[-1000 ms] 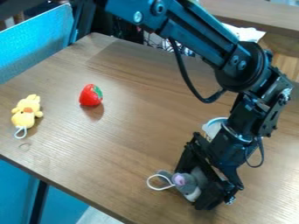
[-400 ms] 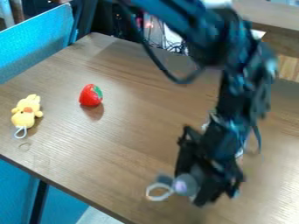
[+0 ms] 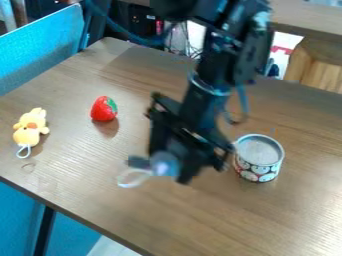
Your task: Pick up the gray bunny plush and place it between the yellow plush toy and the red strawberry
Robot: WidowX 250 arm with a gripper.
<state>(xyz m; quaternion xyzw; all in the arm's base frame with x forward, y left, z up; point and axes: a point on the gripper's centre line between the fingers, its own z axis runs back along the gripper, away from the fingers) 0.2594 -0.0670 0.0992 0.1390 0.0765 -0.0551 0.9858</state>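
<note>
Grey plush toy with a white cord loop (image 3: pixel 165 164) is hanging over the brown wooden surface (image 3: pixel 127 210), the jaws of the black gripper (image 3: pixel 175 161) closing around it. Right of them in the view, a round patterned tin (image 3: pixel 259 159) is standing upright; toward the left, a red strawberry with a green top (image 3: pixel 103 109) and a yellow plush toy (image 3: pixel 29 131) are resting apart.

one grey toy (image 3: pixel 165 165), one yellow toy (image 3: pixel 29 131), one strawberry (image 3: pixel 102 110), one tin (image 3: pixel 257 171)

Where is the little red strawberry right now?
In the camera view, the strawberry sits on the left part of the table, between the yellow toy and the hand.
</note>
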